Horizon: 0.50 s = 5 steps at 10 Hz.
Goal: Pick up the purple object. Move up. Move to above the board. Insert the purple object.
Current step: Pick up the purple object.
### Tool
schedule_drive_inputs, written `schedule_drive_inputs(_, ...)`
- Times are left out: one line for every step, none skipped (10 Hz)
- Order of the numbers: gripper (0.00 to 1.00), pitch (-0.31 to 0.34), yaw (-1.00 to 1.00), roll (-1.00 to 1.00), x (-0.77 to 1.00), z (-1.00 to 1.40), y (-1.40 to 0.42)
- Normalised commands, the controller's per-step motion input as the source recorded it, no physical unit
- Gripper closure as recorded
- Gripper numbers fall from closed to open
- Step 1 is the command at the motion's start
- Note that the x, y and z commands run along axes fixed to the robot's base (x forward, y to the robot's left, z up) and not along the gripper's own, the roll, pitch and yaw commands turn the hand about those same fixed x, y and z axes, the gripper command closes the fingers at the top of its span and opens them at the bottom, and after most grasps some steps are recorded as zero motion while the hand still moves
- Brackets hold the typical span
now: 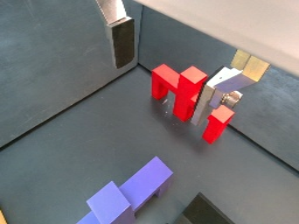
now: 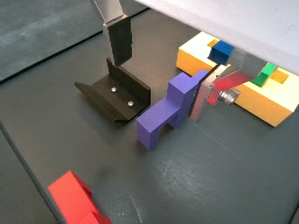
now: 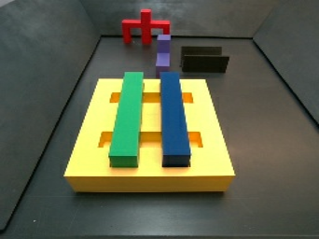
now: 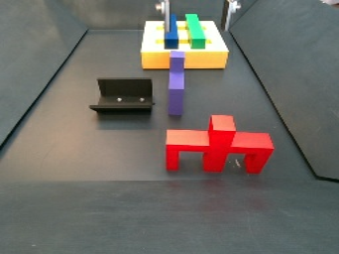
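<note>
Tool point(image 2: 166, 63) open, nothing between fingers, hanging clear above floor. Fingers point(image 2: 118, 37) spread wide: flat silver plates, dark pads facing inward. In both wrist views one finger point(image 1: 119, 35) near, other finger point(image 1: 222, 94) farther off. Arm barely visible in side views; tool pose not readable there.

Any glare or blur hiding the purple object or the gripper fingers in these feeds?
In both wrist views the gripper fingers look sharp, hanging open above the floor. The purple object is evenly lit, without glare. In a side view it is small but clear. The board shows some washout.
</note>
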Motion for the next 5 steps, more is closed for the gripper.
schedule_drive_inputs(0.0, -0.06, -0.66, -0.24, 0.17, -0.11, -0.09)
schedule_drive_inputs(0.0, -0.096, -0.79, -0.2, 0.05, -0.01, -0.12)
schedule_drive_inputs(0.0, -0.064, -0.82, -0.21, 0.03, 0.0, -0.11)
schedule_drive_inputs(0.0, -0.053, -0.84, -0.19, 0.01, 0.0, -0.12)
schedule_drive_inputs(0.0, -0.07, -0.87, -0.18, 0.0, 0.0, -0.13)
